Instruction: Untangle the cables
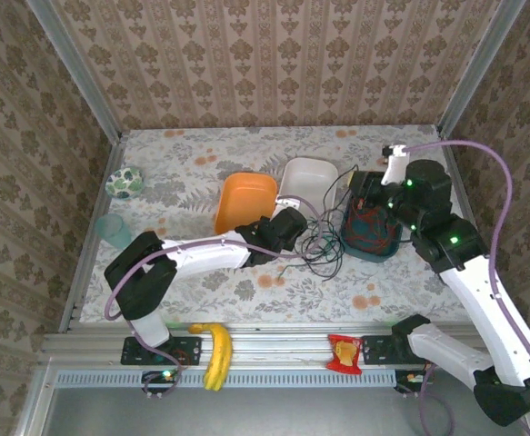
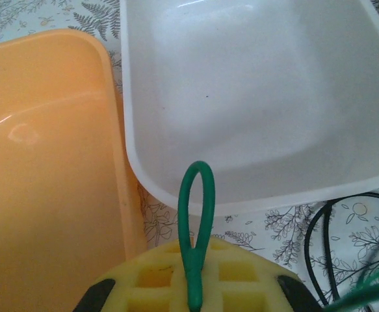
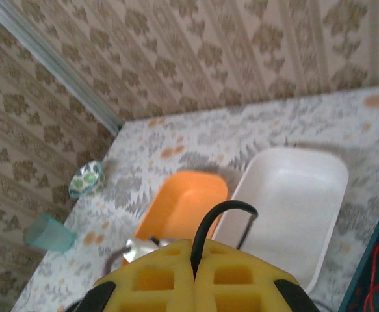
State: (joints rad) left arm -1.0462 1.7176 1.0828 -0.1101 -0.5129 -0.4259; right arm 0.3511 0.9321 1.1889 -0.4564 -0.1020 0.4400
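L claw (image 2: 192,285) is clamped on a green cable (image 2: 196,195); its loop pokes up btw the yellow pads (image 2: 153,286), aimed at the white bin (image 2: 254,97) near rim. R claw (image 3: 194,276) likewise pinches a black cable (image 3: 220,211), loop arching toward the same bin. In top view we see the main tangle (image 1: 324,245) of thin black wires on the surface (image 1: 201,282) just in front of the white bin. A red cable (image 1: 366,222) lies in the teal bin (image 1: 381,252) to the white bin's right. L claw sits at the bin's front-left corner beside the orange bin (image 1: 244,202), almost touching the tangle. R claw hangs right of the bin, over the teal one. So the knot lies btw both claws, strands running approx left-right. We judge L arm is nearer, and the next pull prob needs the claws drawing apart along that line.
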